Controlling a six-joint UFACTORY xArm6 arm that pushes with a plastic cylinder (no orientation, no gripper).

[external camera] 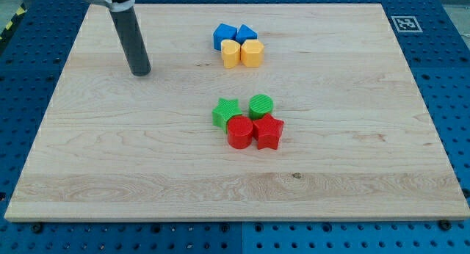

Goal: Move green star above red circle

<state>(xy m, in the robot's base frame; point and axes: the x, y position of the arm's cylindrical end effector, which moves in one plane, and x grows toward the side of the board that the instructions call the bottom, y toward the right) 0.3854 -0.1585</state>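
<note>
My claw is only a straight dark rod, so there are no jaws to open or close and it holds nothing. My tip rests on the bare bench near the view's upper left, touching no block.

From my tip, the green star lies well away toward the view's lower right, roughly at the middle of the bench. That direction is what the coming push depends on. The star sits at the left end of a tight cluster, touching or nearly touching the red circle, which is just below and to the right of it. So the star is already at the circle's upper left, and I judge it needs only a short nudge toward the view's right to sit straight above the circle. The green circle stands in that path, just right of the star and above the circle's right side. The red star sits against the red circle's right side.

A second cluster lies near the view's top centre, well apart from the first: a blue cube-like block, a blue triangle, and below them two yellow blocks, one left and one right, shapes hard to tell.

Count: two green, two red, two blue, two yellow, eight blocks in all.
</note>
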